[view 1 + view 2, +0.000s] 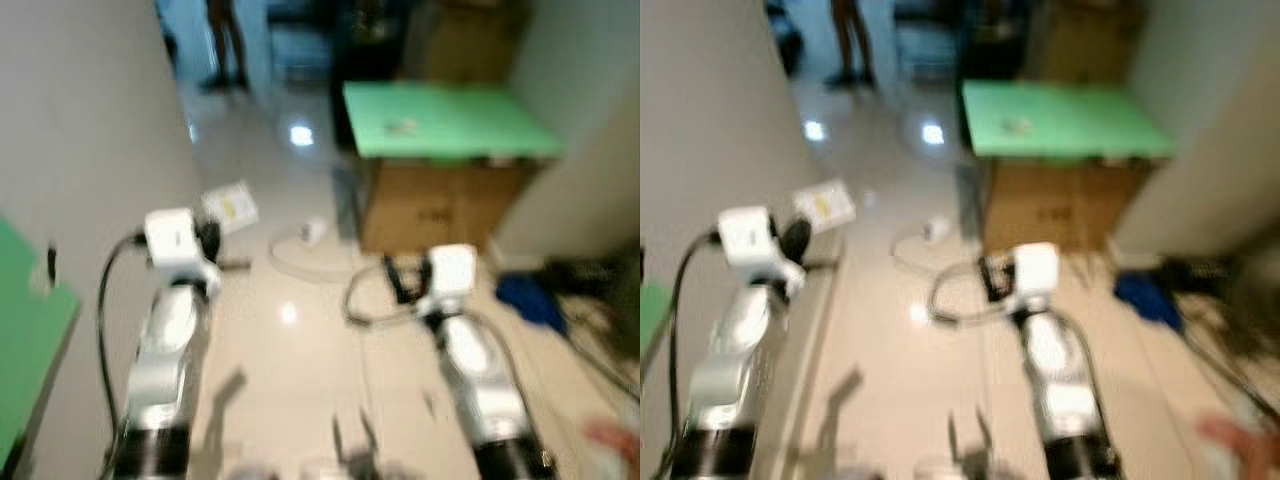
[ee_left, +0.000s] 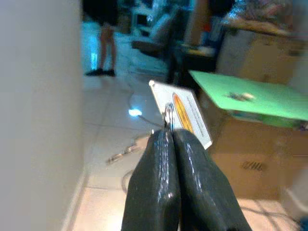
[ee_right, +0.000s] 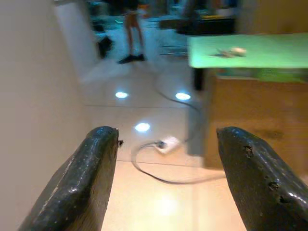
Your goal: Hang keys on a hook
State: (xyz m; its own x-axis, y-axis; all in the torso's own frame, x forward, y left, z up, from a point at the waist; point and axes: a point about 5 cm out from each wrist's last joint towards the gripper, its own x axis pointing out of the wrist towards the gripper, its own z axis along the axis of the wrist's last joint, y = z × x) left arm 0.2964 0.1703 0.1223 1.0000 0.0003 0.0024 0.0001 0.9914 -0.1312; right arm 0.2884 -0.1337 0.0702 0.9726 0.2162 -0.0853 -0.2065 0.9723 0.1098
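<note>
My left gripper point(image 2: 169, 137) is shut on a metal key ring point(image 2: 169, 114) that carries a white tag point(image 2: 183, 113) with an orange mark. In the eye views this white tag point(image 1: 229, 206) sticks out past the left gripper point(image 1: 212, 240), close to the grey wall point(image 1: 80, 150) on my left. My right gripper point(image 3: 166, 137) is held out over the floor, open, with nothing between its fingers point(image 3: 98, 163). The eye views are blurred.
A green-topped table point(image 1: 440, 120) over a cardboard box point(image 1: 430, 205) stands ahead right. A white plug and cable point(image 1: 310, 235) lie on the tiled floor. A person's legs point(image 1: 225, 40) stand far down the corridor. Blue cloth point(image 1: 530, 300) lies at right. A green surface point(image 1: 25, 320) is at my left.
</note>
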